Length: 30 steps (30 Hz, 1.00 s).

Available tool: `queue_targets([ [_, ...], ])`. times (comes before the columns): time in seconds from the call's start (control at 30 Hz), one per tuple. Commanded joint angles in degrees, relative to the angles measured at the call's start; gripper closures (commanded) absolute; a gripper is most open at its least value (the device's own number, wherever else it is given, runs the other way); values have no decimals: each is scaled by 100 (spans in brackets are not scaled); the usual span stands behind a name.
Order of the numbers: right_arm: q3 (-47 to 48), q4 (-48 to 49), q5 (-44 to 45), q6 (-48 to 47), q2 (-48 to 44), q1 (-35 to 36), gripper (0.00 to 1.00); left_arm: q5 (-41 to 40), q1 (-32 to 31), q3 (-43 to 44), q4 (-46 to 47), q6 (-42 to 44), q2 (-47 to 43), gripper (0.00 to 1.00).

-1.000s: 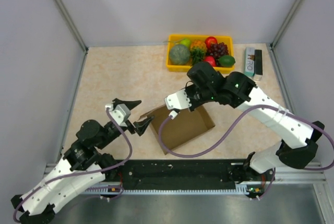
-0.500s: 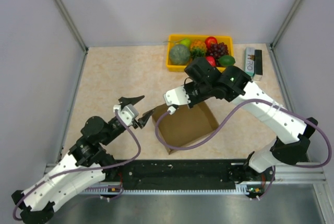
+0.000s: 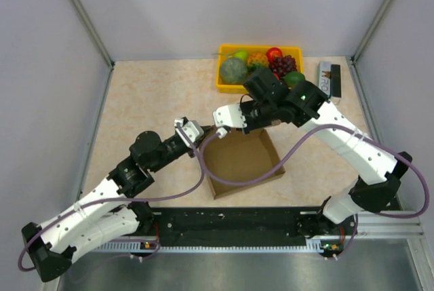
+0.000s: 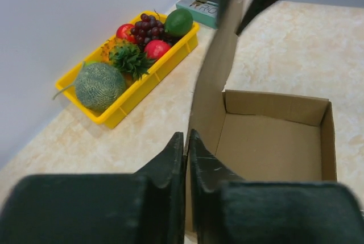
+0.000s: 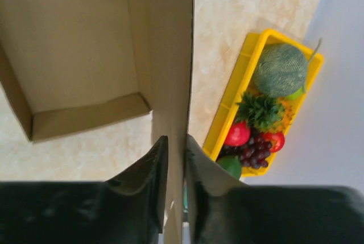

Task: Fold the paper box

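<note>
Paper box [image 3: 241,159] now sq, walls up

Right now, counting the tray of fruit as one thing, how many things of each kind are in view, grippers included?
paper box: 1
yellow fruit tray: 1
printed carton: 1
Grippers: 2, the left gripper and the right gripper, each pinching a wall of the box
Total: 5

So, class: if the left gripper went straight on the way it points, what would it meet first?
The left gripper meets the paper box at once: its jaws pinch the upright flap, which runs on ahead. Beyond, probably the right gripper, depth unclear.
</note>
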Motion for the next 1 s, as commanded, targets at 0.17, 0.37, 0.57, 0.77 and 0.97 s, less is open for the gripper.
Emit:
queue_targets([
  [0.17, -1048, 3106, -1604, 2959, -997, -1736, 8, -266, 25, 298, 450, -17, 302, 100],
  [0.37, -4483, 6521, -981, 4447, -3369, -2864, 1, 164, 209, 44, 679, -184, 109, 100],
  [0.57, -5936, 8209, -3387, 5333, -3601, -4867, 5, 1226, 1103, -123, 898, -553, 64, 100],
  [0.77, -5745, 9788, -6434, 5832, -1742, -6071, 19, 2458, 1519, 69, 567, -484, 240, 100],
  [0.97, -5139, 10142, -7711, 6197, -701, -6082, 19, 2863, 1633, 114, 407, -272, 205, 100],
])
